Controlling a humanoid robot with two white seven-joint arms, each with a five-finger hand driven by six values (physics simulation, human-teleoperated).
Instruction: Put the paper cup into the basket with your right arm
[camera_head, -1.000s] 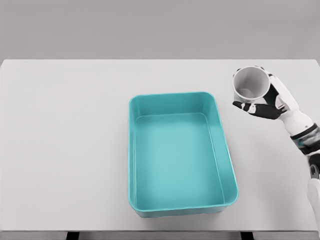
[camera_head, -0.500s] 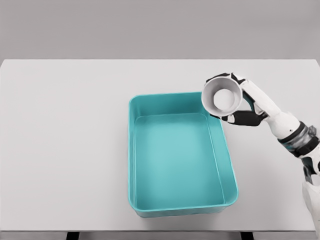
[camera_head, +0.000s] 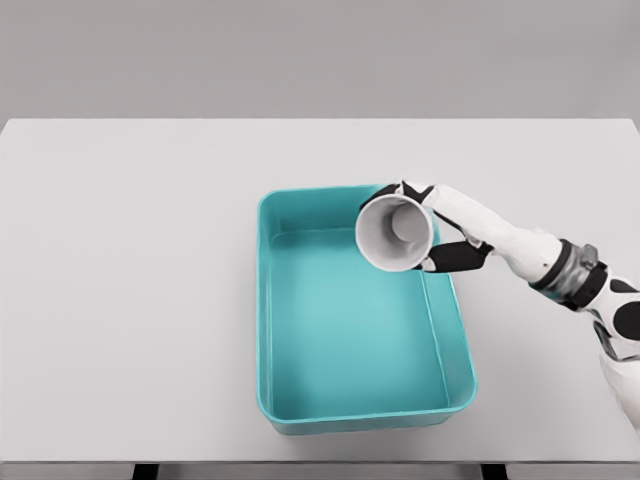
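1 arm is in view: the right arm enters from the lower right edge and reaches left across the table (camera_head: 130, 300). The right hand (camera_head: 440, 235) is closed around the cup (camera_head: 396, 233), with the fingers wrapped around the cup's wall: dark finger segments show at the cup's upper rim and at its lower right side.

The cup is white and is held off the surface, tipped on its side so that its open mouth faces the camera and slightly left. Its inside and bottom are visible and appear to hold nothing. In the picture the cup overlaps the far right corner of the basket (camera_head: 268, 330), covering part of the far rim and the upper end of the right wall. The cup is not resting on the basket floor. Whether it touches the rim cannot be determined from this view.

The basket is a teal rectangular tray with rounded corners. It stands near the middle of the table with its long sides running away from the camera. Nothing else shows inside it.

The table is a plain white surface in front of a grey background. A black-and-white wrist section of the arm lies to the right of the basket, over the bare table.
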